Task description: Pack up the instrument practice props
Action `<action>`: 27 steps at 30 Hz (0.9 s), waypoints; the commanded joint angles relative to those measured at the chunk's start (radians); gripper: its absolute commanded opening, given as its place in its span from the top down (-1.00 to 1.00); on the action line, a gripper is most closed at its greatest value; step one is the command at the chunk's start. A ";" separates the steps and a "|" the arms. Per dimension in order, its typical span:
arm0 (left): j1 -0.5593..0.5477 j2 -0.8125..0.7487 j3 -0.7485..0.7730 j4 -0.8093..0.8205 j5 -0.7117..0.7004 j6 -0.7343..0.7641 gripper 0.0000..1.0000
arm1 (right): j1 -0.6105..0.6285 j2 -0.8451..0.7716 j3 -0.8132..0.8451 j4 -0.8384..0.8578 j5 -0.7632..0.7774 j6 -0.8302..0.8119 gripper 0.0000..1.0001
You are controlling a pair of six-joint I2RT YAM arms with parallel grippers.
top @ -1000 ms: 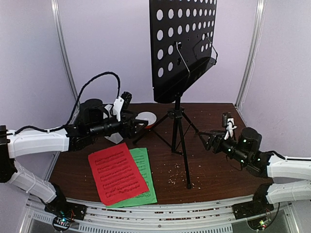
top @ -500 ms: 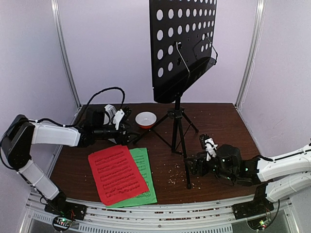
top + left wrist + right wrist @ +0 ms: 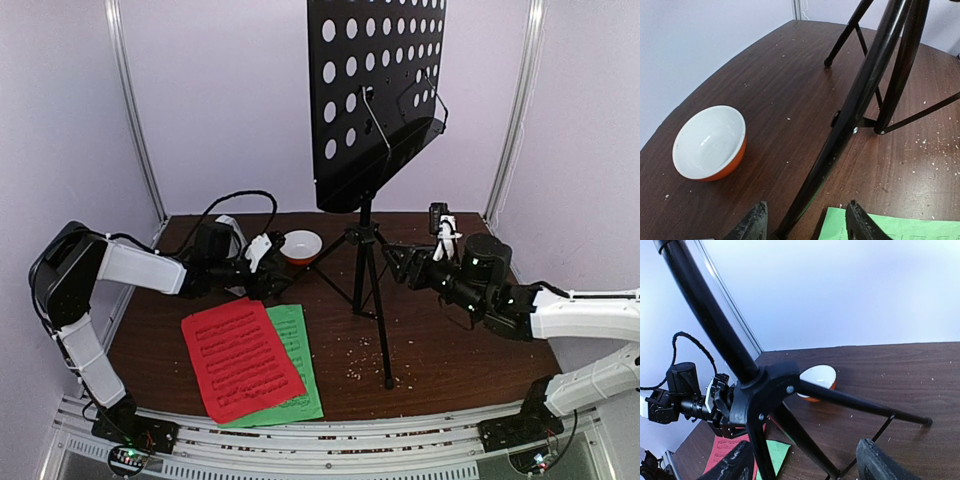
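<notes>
The music stand is seen upright on its tripod at the middle of the bench, with its perforated desk held high above both arms and tilted. The red page is laid flat on the near left part of the bench, and it partly covers the green page, whose right side and near corner are left showing. Both pages are placed just to the left of the stand's near leg.

The left hand is stretched low over the bench from the left. Its fingers are spread apart, and the stand's left leg is seen running down between them, nearer to the finger on the left of that view. Whether either finger is touching the leg cannot be told. A corner of the green page is seen just inside the other finger.

The right hand is brought in from the right, at the height of the tripod's hub. Its fingers are likewise held wide apart and nothing is gripped. The hub and the upper legs are seen ahead of it, but how close they are to the fingers cannot be judged.

A small white-and-orange bowl is set on the bench behind the left hand and left of the stand, apart from the leg. Pale crumbs are scattered over the dark wood around the tripod's feet.
</notes>
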 commanded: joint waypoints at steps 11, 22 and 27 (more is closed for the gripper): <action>0.003 0.050 0.037 0.059 -0.019 0.093 -0.03 | -0.156 0.200 0.207 0.364 -0.447 -0.133 -0.09; 0.003 0.102 0.067 0.062 -0.041 0.129 0.02 | -0.192 0.320 0.346 0.410 -0.547 -0.173 0.18; 0.003 0.120 0.082 0.077 -0.045 0.140 0.03 | -0.194 0.342 0.359 0.429 -0.560 -0.181 0.20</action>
